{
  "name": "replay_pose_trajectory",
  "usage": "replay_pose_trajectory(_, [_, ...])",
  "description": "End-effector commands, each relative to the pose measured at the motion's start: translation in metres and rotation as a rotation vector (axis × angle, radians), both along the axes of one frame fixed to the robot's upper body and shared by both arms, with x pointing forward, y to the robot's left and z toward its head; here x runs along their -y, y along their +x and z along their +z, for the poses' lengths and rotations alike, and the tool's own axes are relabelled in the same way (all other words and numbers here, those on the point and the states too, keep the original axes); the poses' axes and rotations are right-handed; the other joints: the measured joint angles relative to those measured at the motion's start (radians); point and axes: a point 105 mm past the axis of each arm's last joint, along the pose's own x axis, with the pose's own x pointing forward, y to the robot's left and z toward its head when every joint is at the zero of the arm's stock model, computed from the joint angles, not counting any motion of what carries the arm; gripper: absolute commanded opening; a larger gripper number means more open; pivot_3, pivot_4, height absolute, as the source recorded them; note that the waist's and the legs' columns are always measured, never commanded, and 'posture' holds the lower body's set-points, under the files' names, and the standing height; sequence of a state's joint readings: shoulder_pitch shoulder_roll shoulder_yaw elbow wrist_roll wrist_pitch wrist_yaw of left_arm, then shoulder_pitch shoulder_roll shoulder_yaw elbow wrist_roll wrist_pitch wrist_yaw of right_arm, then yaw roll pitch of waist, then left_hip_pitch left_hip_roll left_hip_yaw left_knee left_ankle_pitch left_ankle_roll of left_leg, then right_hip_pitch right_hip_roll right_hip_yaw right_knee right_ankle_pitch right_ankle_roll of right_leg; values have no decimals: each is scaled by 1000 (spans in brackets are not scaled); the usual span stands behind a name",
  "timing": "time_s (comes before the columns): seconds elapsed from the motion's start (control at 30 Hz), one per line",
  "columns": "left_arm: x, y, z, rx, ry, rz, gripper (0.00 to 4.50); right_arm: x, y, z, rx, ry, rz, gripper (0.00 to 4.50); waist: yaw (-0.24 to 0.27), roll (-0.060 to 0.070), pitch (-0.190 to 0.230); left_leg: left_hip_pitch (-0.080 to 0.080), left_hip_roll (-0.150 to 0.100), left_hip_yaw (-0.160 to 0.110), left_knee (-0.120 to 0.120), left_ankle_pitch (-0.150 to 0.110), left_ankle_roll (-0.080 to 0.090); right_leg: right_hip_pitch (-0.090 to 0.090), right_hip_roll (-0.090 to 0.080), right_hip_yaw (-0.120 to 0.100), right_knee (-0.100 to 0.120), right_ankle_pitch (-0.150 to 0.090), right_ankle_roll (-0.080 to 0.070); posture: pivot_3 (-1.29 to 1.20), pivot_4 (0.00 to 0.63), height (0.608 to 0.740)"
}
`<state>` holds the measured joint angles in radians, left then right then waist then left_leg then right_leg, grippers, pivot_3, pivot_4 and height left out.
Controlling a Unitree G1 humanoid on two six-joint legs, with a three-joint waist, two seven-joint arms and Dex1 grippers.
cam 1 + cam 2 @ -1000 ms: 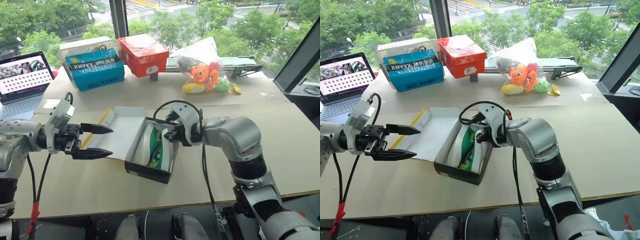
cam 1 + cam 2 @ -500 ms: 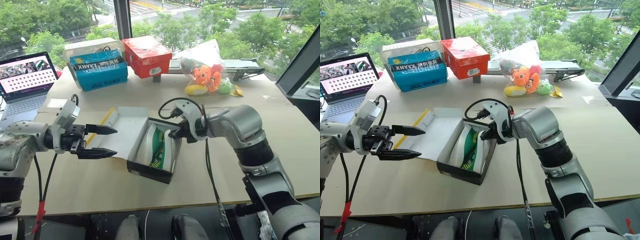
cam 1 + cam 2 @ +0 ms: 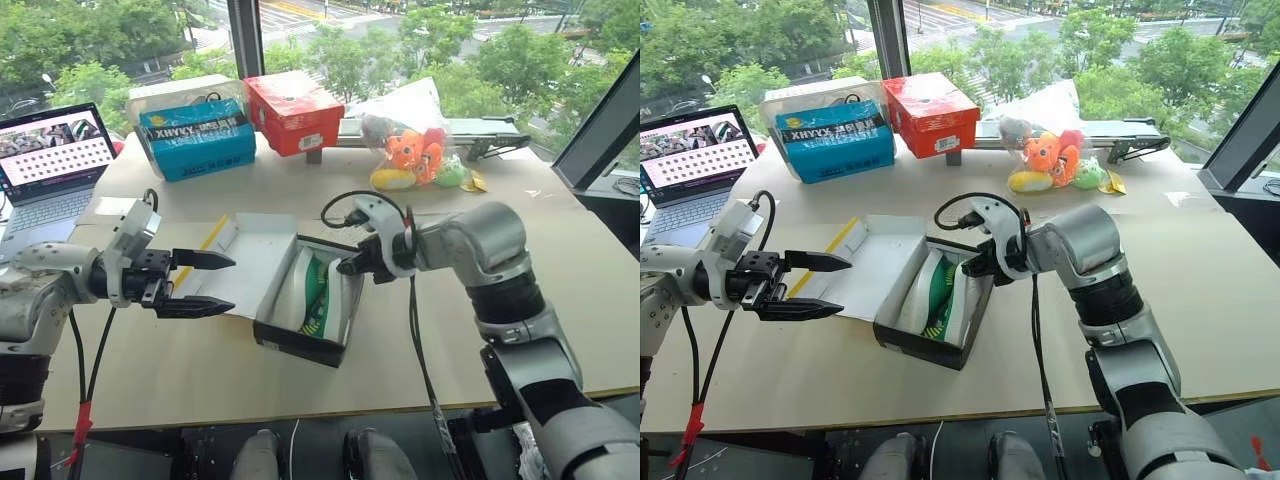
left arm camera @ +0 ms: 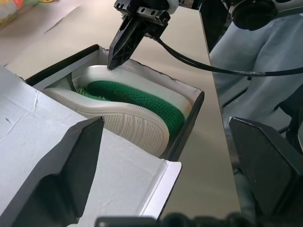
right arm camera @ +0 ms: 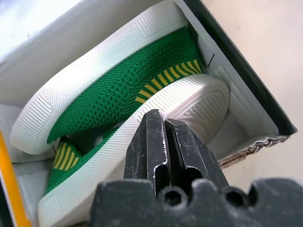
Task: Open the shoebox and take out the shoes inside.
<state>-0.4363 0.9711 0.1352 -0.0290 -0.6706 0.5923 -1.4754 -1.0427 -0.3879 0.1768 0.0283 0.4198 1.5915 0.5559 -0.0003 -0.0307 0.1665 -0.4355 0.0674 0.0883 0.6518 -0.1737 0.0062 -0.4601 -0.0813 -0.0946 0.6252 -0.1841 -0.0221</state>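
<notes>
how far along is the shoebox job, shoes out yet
Done: the shoebox lies open, lid flat on the table. In hand: the right claw is shut, pinching the sole edge of one of the shoes. Left: both are in the box; left claw is open, empty.

Big tan table [image 3: 600,300] takes up most of view, matte top, looks like cardboard sheets with seam running across. Windows [image 3: 120,40] right behind far edge, dark upright frame post [image 3: 241,40] and slanted dark beam [image 3: 600,110] on right. Outside all green trees [image 3: 1110,60], bit of road up top. Soft even daylight, no harsh shadows.
</notes>
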Motion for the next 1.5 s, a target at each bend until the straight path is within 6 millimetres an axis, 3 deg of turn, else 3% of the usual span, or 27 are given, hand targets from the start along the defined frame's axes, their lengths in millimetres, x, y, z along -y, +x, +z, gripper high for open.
replay_pose_trajectory(0.03, [2, 0, 9, 37, -6, -22, 4500, 4, 2, 15, 32, 23, -24, 54, 0, 0, 0, 0, 0, 0, 0, 0, 0, 0, 0, 0, 0, 0, 0, 0, 150, 739])
replay_pose_trajectory(0.5, [0, 0, 8, 35, 2, -24, 4500, -7, -6, 51, 121, 122, 24, 54, -3, 0, 2, -7, 0, 1, -2, 4, 7, -7, 1, 1, 0, 4, 6, 0, 150, 739])
replay_pose_trajectory(0.97, [0, 1, 9, 35, 15, -26, 4500, -9, -6, 60, 114, 175, -6, 54, -7, 0, 2, -7, 0, 1, -2, 5, 8, -7, 2, 1, -1, 4, 6, 0, 150, 739])
replay_pose_trajectory(1.5, [1, 2, 9, 27, 36, -31, 4500, -21, 2, 71, 20, 418, -102, 54, -13, 0, 2, -7, 0, 1, -2, 5, 8, -6, 3, 1, -1, 4, 6, 0, 150, 739])
